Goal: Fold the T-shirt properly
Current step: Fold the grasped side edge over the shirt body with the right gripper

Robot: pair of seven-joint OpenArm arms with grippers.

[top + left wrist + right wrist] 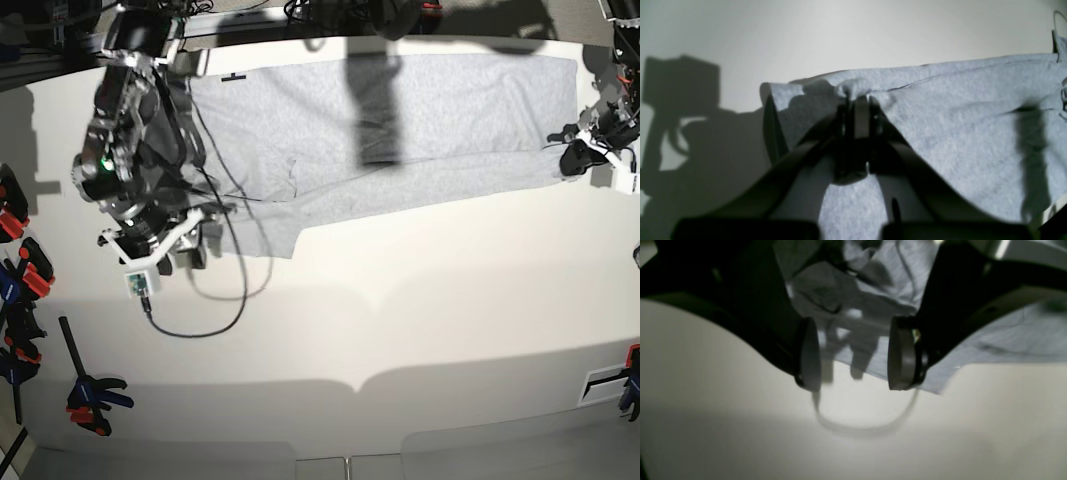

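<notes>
**One corner pinched, one pincer empty**

The T-shirt (400, 120) lies spread across the far half of the white table (400, 330), plain grey side up, with a loose flap trailing toward the near left corner. Over on the robot's left, the left gripper (860, 100) is clamped tight on the shirt's edge, fabric bunched up between the closed jaws right at the hem. The right gripper (853, 353) is a different story: jaws standing wide apart, nothing between them, hovering just past the shirt's near edge with bare table under the pads.

The danger? Only one side is secured. If the left arm pulls now, the cloth could drag and skew across the table, wrinkling the fold line. The right gripper could also close on air, or snag the dark cable (215, 290) looping just beside it instead of fabric.

No containers in play here, only clamps (20, 260) at the table's edge.
</notes>
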